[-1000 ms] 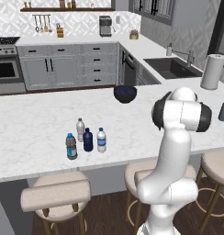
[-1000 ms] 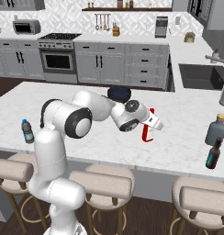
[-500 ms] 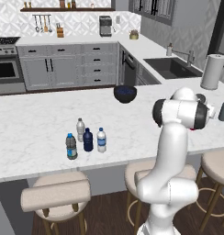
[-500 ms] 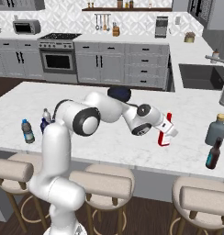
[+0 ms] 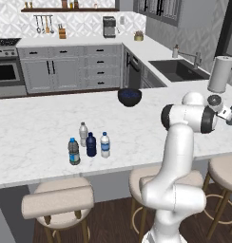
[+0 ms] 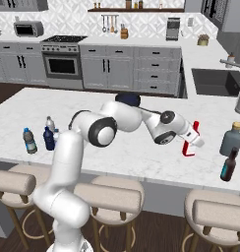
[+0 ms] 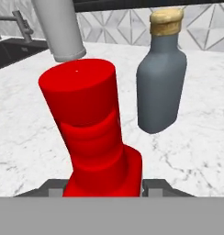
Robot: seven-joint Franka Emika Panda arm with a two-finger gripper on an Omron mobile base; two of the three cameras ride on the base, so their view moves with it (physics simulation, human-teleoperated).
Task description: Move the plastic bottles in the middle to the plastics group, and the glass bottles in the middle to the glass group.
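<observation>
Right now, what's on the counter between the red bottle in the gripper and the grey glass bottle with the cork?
Nothing: bare marble separates the red bottle from the grey bottle in the right base view and the hand view.

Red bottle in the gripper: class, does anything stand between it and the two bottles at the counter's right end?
Nothing visible. The red bottle, held by the gripper, faces the grey corked bottle and the dark bottle across bare marble counter.
</observation>
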